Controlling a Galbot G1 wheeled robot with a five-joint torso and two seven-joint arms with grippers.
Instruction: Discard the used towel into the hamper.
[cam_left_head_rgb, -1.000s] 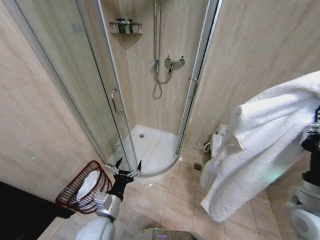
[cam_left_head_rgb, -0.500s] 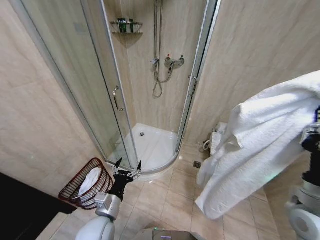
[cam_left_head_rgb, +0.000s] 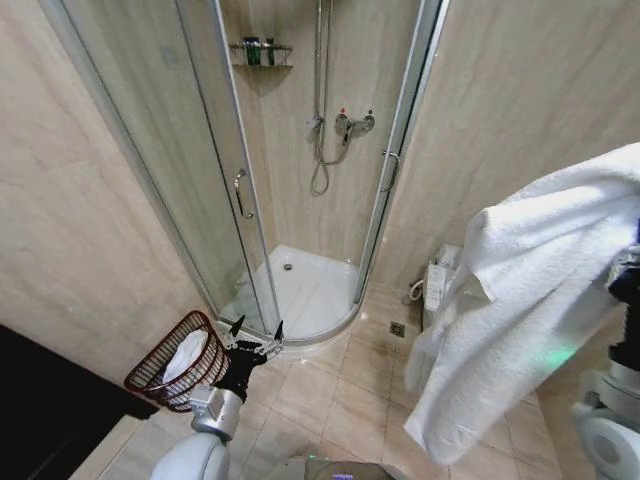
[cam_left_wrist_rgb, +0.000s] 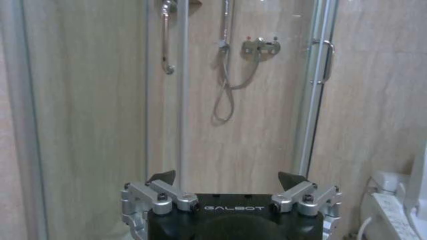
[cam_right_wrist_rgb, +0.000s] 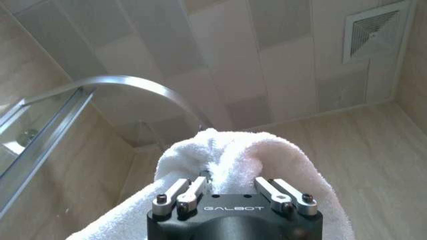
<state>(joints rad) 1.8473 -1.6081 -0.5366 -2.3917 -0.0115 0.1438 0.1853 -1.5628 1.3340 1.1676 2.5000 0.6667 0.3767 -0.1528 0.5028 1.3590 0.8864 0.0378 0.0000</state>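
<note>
While hamper (cam_left_head_rgb: 180, 360) sits on floor tiles at near left, white cloth already inside, left gripper (cam_left_head_rgb: 254, 328) hovers just right of it, fingers spread, empty. Shower stall (cam_left_head_rgb: 300, 180) centre, far. Right gripper (cam_right_wrist_rgb: 230, 186) raised at right, clenched on towel (cam_left_head_rgb: 520, 300), towel draping down.

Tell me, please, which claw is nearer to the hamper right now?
Left. The left claw hangs open just beside the hamper, near its rim. The right claw is far across the bathroom, raised high, gripping the white towel.
</note>
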